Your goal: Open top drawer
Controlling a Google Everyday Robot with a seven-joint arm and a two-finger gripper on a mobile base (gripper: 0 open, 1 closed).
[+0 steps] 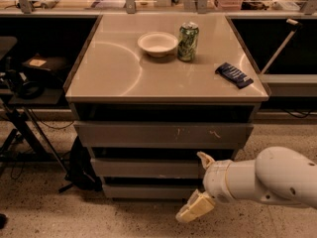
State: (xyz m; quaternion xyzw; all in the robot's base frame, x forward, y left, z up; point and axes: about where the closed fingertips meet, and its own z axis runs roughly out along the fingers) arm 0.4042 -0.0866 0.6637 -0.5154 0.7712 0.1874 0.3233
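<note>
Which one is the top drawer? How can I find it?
Look at the tan table with the bowl and green can on it. Just under its top is the top drawer: the widest, tallest grey front, with pale scratches right of centre, unlike the two narrower fronts below. The open gripper hovers lower, by those.

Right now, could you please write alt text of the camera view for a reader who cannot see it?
The robot's gripper, fingers open, hovers low right before the lower drawers, beneath the grey top drawer. On the cabinet top sit a white bowl, a green can and a dark packet.
</note>
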